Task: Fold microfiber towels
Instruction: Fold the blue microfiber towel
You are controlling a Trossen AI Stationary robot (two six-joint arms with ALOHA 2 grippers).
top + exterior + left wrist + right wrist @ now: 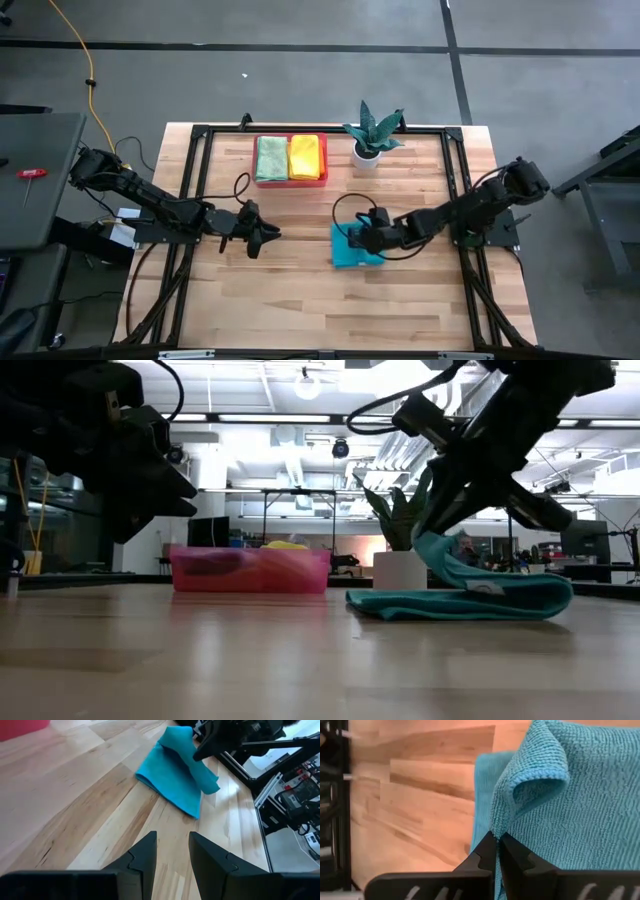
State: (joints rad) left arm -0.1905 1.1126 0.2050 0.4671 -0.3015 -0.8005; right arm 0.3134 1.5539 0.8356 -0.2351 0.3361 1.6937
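1. High view, left to right: the left gripper (262, 236) hovers over bare wood left of the table's (300, 300) centre, well apart from any cloth; the right gripper (357, 240) sits at the teal towel (350, 255), which lies just right of centre.
2. Only this overhead view shows the pink tray's (290, 181) contents: a light green towel (271, 158) on the left and a yellow towel (305, 156) on the right, both folded, near the far edge. A potted plant (371, 133) in a white pot stands just right of the tray.
3. Low view: the tray (250, 570) shows only as a translucent pink wall with a bit of yellow above the rim; the green cloth cannot be made out. This view does show that one part of the teal towel (470, 598) is lifted off the wood up to the right gripper (432, 532), while the rest lies flat in a low fold. The left gripper (165, 490) hangs clear above the table.
4. Left wrist view: the left gripper's fingers (145, 855) stand slightly apart with nothing between them, pointing toward the teal towel (175, 785), whose raised corner meets the other arm.
5. Right wrist view: the right gripper (496, 847) is pressed together, pinching the edge of the teal towel (570, 810); the cloth's looped weave and a curled fold show here alone, with a lower layer lying on the wood beneath.
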